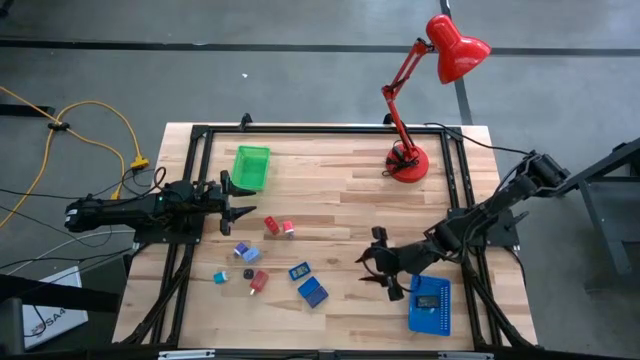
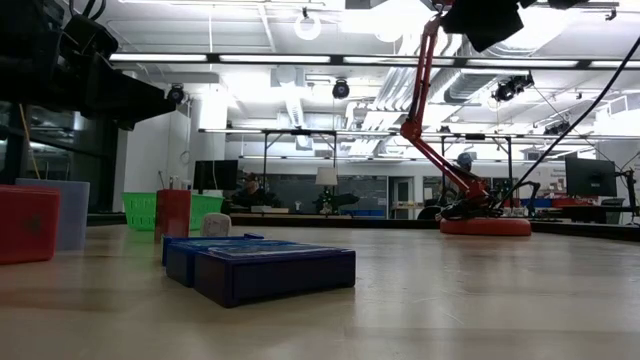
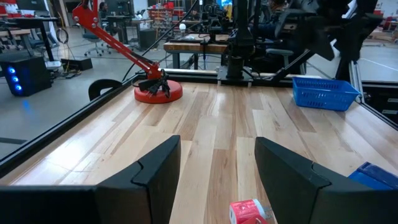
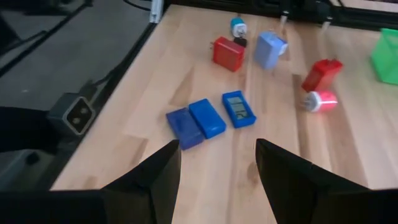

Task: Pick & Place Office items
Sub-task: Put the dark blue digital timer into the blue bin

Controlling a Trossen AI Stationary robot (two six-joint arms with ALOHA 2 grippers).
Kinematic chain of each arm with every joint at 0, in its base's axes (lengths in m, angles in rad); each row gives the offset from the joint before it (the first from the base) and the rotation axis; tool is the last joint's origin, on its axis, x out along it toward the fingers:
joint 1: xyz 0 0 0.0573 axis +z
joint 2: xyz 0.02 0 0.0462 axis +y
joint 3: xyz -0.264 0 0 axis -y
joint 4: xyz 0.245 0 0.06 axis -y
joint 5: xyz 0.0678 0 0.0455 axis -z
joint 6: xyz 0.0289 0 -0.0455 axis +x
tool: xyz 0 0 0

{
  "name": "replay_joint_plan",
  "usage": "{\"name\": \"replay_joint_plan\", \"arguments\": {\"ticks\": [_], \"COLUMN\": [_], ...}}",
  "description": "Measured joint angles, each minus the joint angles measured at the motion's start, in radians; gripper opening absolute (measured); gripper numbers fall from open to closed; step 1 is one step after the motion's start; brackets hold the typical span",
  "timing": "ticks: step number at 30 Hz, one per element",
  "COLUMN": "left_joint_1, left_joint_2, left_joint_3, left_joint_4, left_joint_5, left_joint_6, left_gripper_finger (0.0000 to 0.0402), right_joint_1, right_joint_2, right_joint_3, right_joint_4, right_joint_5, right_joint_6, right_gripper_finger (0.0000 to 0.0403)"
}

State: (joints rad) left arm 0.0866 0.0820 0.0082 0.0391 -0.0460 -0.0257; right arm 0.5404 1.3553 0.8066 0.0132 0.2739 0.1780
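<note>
Hovered with both hands open and empty, left hand (image 1: 243, 199) at frame left, right hand (image 1: 375, 271) lower right, presumably lining up the office items (image 1: 268, 260) scattered mid-surface.

Wood table (image 1: 340, 215), black frame round edge, carrying all. Green tray (image 1: 251, 166) sitting far-left; red lamp (image 1: 408, 163) standing far-right on round base. Blue tray (image 1: 430, 304) lying near-right corner. Small items lying loose left-centre: 2 red pcs (image 1: 279, 227), lilac block (image 1: 244, 251), teal pc (image 1: 220, 276), small black pc (image 1: 248, 274), red block (image 1: 259, 281), 2 blue blocks (image 1: 307, 284) side by side twd centre.
</note>
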Motion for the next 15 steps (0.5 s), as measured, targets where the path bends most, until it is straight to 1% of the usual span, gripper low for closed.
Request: {"name": "replay_joint_plan", "arguments": {"ticks": [4,8,12,15], "left_joint_1": [0.0,0.0,0.0,0.0], "left_joint_2": [0.0,0.0,0.0,0.0], "left_joint_3": [0.0,0.0,0.0,0.0], "left_joint_4": [0.0,0.0,0.0,0.0], "left_joint_5": [0.0,0.0,0.0,0.0], "left_joint_6": [0.0,0.0,0.0,0.0], "left_gripper_finger": [0.0199,0.0199,0.0199,0.0199], "right_joint_1": [0.0,-0.019,-0.068,-0.111], "right_joint_2": [0.019,0.057,0.101,0.13], "right_joint_3": [0.0,0.0,0.0,0.0], "right_joint_4": [0.016,0.074,0.185,0.233], "right_joint_5": [-0.075,-0.235,-0.402,-0.456], "right_joint_6": [-0.048,-0.13,-0.202,-0.24], "right_gripper_finger": [0.0194,0.0194,0.0194,0.0194]}}
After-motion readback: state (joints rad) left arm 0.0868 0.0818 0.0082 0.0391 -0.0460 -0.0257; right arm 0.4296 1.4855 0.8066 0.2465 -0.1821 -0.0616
